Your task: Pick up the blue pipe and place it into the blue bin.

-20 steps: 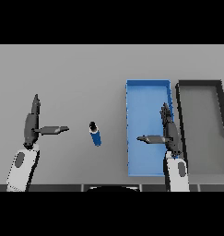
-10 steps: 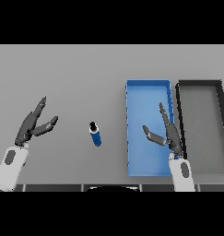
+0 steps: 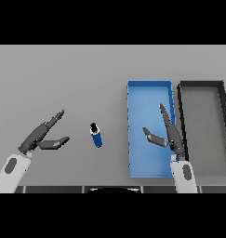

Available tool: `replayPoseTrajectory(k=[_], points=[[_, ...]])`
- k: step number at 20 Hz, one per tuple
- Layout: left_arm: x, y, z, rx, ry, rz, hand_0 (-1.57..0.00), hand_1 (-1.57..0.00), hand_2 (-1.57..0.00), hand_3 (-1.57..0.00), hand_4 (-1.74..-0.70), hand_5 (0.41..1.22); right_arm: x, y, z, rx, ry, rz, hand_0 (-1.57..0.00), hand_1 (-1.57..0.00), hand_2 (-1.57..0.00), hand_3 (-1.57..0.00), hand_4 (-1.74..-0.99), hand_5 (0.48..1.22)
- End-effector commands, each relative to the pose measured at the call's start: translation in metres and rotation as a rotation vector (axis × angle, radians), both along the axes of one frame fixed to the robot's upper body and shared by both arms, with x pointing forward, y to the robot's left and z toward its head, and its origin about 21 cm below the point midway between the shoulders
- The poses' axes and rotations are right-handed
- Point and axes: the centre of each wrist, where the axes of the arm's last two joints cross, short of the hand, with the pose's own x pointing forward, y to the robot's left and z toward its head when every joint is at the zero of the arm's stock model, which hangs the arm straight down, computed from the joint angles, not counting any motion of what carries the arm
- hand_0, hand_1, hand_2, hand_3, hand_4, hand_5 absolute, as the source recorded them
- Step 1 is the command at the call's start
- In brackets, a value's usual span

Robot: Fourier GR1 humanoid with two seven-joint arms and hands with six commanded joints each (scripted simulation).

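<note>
The blue pipe (image 3: 96, 135), short with a dark cap at its top end, stands upright on the grey table left of the blue bin (image 3: 149, 88). My right hand (image 3: 169, 131) hovers over the bin's near half, fingers straight, thumb out to the left, holding nothing. The pipe is well to its left. My left hand (image 3: 42, 136) is at the left, open, fingers pointing up and right toward the pipe, a short gap away.
A black bin (image 3: 201, 86) stands directly right of the blue bin, their walls side by side. Grey table (image 3: 63, 79) stretches behind and to the left of the pipe.
The left hand has tilted and leaned right toward the pipe. The right hand has tilted leftwards over the blue bin. The pipe has not moved.
</note>
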Motion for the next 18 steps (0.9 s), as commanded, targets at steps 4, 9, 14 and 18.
replayPoseTrajectory(k=[4,9,14,18], points=[[-0.011,-0.027,0.0,0.066,0.1,-0.092,0.0,0.0,0.0,0.0,-1.05,0.483,0.002,0.001,0.003,0.018,0.001,-0.002,0.0,0.0,0.0,0.0,-1.228,0.573],[-0.018,-0.057,-0.02,0.089,0.117,-0.178,0.0,0.0,0.0,0.0,-1.11,0.463,-0.002,0.001,-0.001,0.007,0.006,0.016,0.0,0.0,0.0,0.0,-1.212,0.57],[-0.008,-0.088,-0.035,0.028,0.08,-0.199,0.0,0.0,0.0,0.0,-1.15,0.486,-0.004,0.005,-0.003,0.027,0.02,0.011,0.0,0.0,0.0,0.0,-1.209,0.556],[-0.003,-0.107,-0.054,-0.013,0.096,-0.181,0.0,0.0,0.0,0.0,-1.13,0.491,-0.006,0.0,-0.003,0.033,-0.004,0.01,0.0,0.0,0.0,0.0,-1.207,0.551]])
